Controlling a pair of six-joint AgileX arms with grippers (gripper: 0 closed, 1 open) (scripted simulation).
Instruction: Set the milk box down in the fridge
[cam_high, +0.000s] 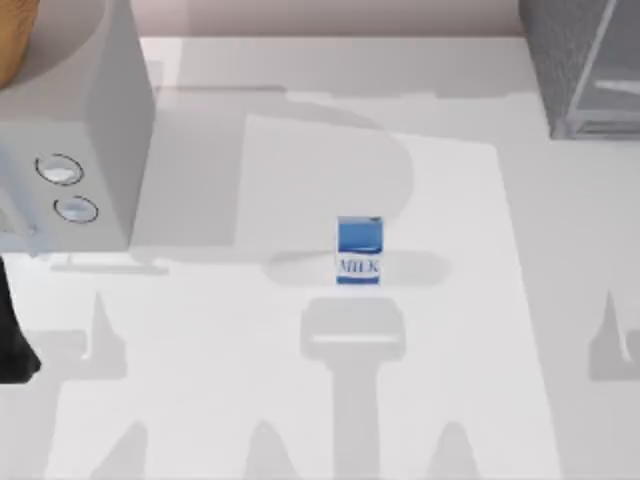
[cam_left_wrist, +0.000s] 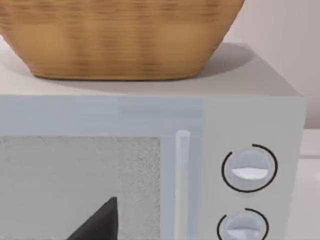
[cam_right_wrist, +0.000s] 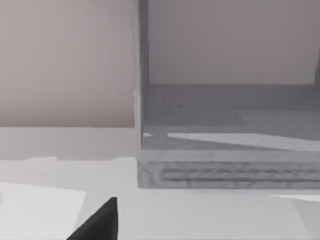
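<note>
The milk box stands upright on the bare table near its middle, untouched and with nothing close by, its "MILK" face turned toward the front edge, presumably so either arm can come down on it. The fridge waits at about two o'clock from it in the far right corner, and the right wrist camera looks into its open grey compartment. That suggests the right arm is meant for the carry, though I cannot tell how either gripper is set, and the grasp has not yet begun. Across at ten o'clock sits the light grey box with two round dials, a wicker basket on top, faced by the left wrist camera.
</note>
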